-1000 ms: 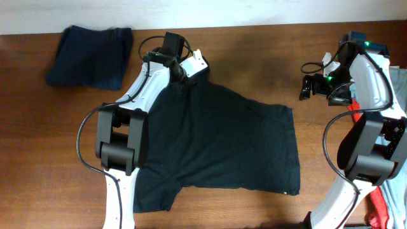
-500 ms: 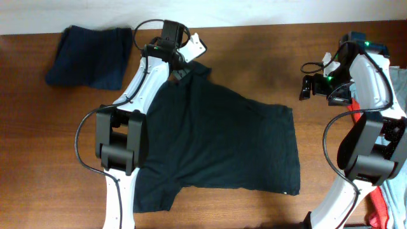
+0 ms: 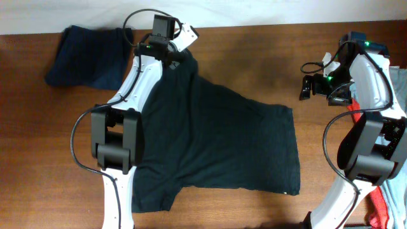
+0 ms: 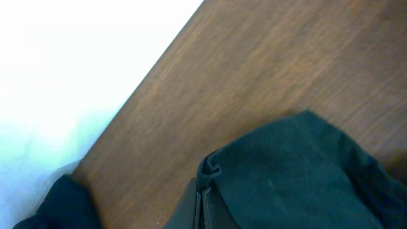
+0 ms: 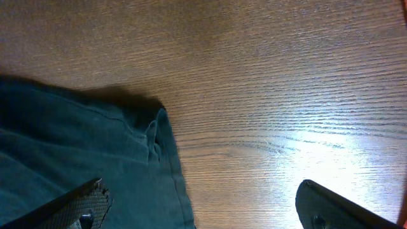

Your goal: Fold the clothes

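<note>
Left gripper (image 3: pixel 173 58) moved farther back, clamped on black T-shirt (image 3: pixel 216 140) corner, right gripper (image 3: pixel 309 88) open near its edge

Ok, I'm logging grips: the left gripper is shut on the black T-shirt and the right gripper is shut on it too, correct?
No. The left gripper is shut on the black T-shirt, but the right gripper is open and empty beside the shirt's edge, as the right wrist view shows.

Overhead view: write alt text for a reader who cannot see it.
The left gripper pinches a corner of a black T-shirt spread on a wooden table. The right gripper hangs open, empty; a navy garment lies top left.
</note>
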Controlling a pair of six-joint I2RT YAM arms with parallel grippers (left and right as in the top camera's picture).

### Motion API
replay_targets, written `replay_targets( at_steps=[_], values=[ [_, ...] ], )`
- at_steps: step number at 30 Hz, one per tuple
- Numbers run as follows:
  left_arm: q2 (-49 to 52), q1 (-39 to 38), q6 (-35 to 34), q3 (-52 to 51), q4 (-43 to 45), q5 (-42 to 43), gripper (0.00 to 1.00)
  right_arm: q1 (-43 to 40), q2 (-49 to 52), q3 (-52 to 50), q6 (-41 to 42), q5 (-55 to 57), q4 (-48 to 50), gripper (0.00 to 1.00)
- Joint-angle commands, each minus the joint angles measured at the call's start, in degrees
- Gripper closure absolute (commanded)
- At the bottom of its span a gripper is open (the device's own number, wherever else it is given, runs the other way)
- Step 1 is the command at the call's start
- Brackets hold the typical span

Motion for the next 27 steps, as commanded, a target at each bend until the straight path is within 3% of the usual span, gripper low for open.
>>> replay_targets(
  at_steps=[1,10,12,13,14,15,19,23,24,26,27],
  values=[
    [4.02,0.98,-0.52,0.98,1.27,-0.39,0.99,0.11,-1.38,0.9,0.04,-0.31,0.0,0.02],
    [8.57,1.18,-2.08,0.98,5.49,-0.39,0.98,0.11,-1.38,0.9,0.04,-0.31,-0.02,0.01],
    [8.52,1.53,-4.92,1.07,7.37,-0.57,0.92,0.11,-1.38,0.9,0.04,-0.31,-0.02,0.02],
    [8.33,1.66,-6.1,1.49,7.63,-0.68,0.83,0.11,-1.38,0.9,0.04,-0.31,-0.02,0.02],
    [8.26,1.99,-8.04,2.62,7.61,-0.79,0.13,0.11,-1.38,0.9,0.04,-0.31,0.0,0.01],
    [8.24,2.21,-9.86,3.52,7.48,-1.22,0.01,0.11,-1.38,0.9,0.04,-0.31,0.0,0.01],
    [7.17,4.11,-19.21,12.68,-0.79,-1.2,0.01,0.11,-1.38,0.9,0.04,-0.31,0.0,0.01],
    [4.87,5.18,-19.89,22.8,-19.67,-1.25,0.01,0.11,-1.38,0.9,0.04,-0.31,-0.02,0.01],
    [4.31,5.27,-19.87,24.15,-24.04,-1.27,0.05,0.11,-1.38,0.9,0.04,-0.31,-0.02,0.01],
    [3.72,5.38,-20.13,25.22,-31.36,-1.25,0.6,0.11,-1.38,0.9,0.04,-0.31,-0.02,0.02],
    [3.72,5.42,-21.09,25.2,-33.31,-1.25,0.66,0.11,-1.38,0.9,0.04,-0.31,-0.02,0.01]
  ],
)
